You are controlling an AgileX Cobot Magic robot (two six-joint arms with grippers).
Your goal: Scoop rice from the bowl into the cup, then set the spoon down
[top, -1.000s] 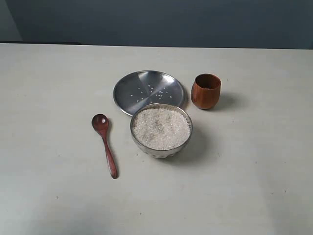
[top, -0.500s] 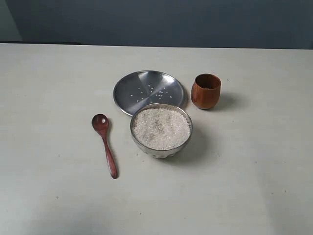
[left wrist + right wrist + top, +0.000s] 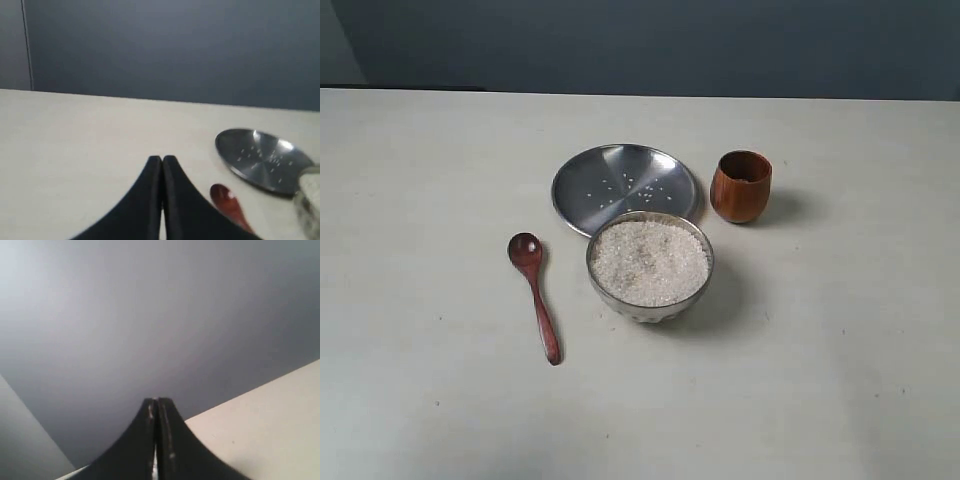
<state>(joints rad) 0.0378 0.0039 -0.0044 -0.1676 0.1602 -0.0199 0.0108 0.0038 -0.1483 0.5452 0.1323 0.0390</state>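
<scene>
A steel bowl [image 3: 695, 285] sits mid-table, filled with a pale mound of rice [image 3: 649, 262]. The reddish-brown wooden cup [image 3: 741, 186] stands behind it to the right. The dark wooden spoon [image 3: 535, 295] lies flat on the table left of the bowl, head toward the back. Neither arm shows in the exterior view. My left gripper [image 3: 162, 159] is shut and empty, hovering short of the spoon's head [image 3: 223, 196]. My right gripper [image 3: 157, 401] is shut and empty, facing the dark wall above the table edge.
A flat steel plate [image 3: 624, 186] with a few stray grains lies just behind the bowl, also in the left wrist view as the plate [image 3: 262, 159]. The pale table [image 3: 440, 170] runs back to a dark wall.
</scene>
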